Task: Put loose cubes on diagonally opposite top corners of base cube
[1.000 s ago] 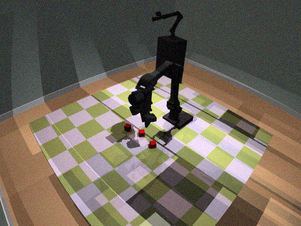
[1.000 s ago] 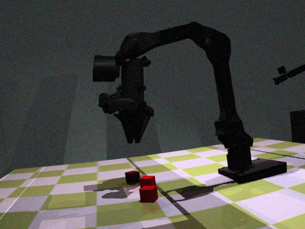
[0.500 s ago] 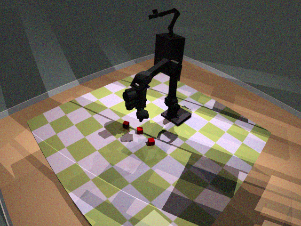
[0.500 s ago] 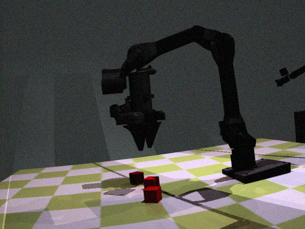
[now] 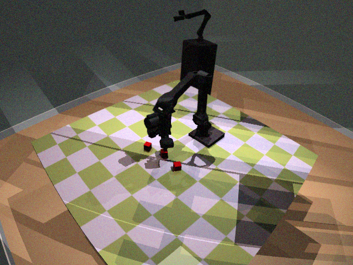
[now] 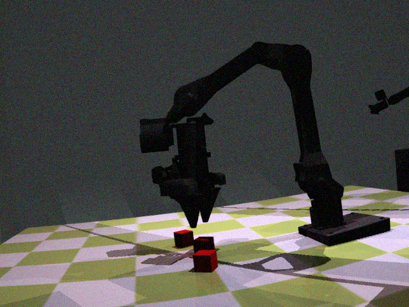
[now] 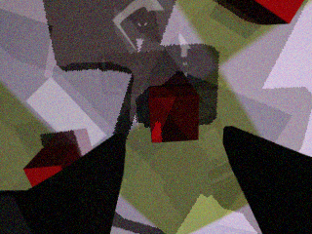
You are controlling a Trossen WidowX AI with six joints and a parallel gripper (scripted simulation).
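Three small red cubes sit apart on the checkered mat, roughly in a row; I cannot tell which is the base cube. The middle cube (image 5: pixel 164 154) (image 6: pixel 203 244) (image 7: pixel 174 117) is shaded. Another cube (image 5: pixel 147 146) (image 6: pixel 183 238) lies to its left and farther back. The third cube (image 5: pixel 177 166) (image 6: pixel 204 261) lies nearest the top and exterior views. In the wrist view, two outer cubes show in part, one at the upper right (image 7: pixel 283 7) and one at the lower left (image 7: pixel 51 163). My gripper (image 6: pixel 199 224) (image 7: pixel 174 137) is open and empty, pointing down above the middle cube.
The arm's base plate (image 5: pixel 206 135) (image 6: pixel 343 228) stands right of and behind the cubes. A dark pedestal (image 5: pixel 198 57) with another small arm (image 5: pixel 206 17) stands at the back. Arm shadows fall across the checkered mat (image 5: pixel 176 213) around the cubes.
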